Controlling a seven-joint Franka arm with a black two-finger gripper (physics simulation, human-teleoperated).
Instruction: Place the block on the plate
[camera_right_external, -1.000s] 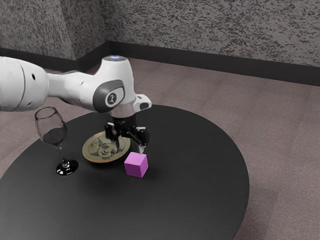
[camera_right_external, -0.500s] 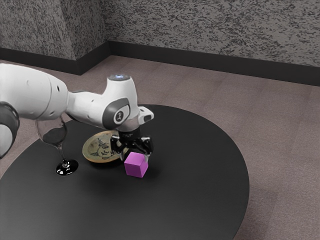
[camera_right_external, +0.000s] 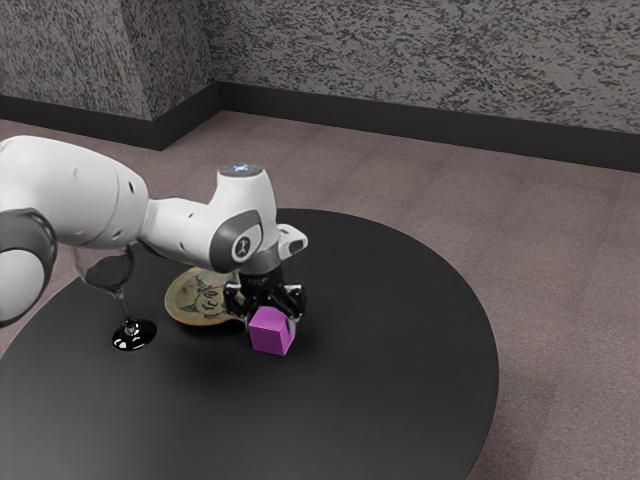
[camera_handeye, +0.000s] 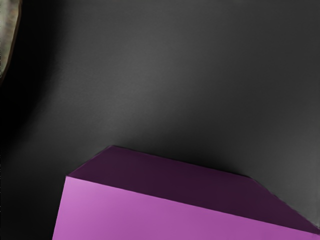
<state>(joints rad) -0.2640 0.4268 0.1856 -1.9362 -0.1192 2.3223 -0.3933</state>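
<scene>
On the black table, the block lay at six o'clock from the gripper, whose hold, clenched or loose, I couldn't make out.

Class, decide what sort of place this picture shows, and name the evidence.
Probably a plain room indoors, perhaps a simulated test space: a mottled grey wall with a dark baseboard, a brownish floor and a round black table.
</scene>
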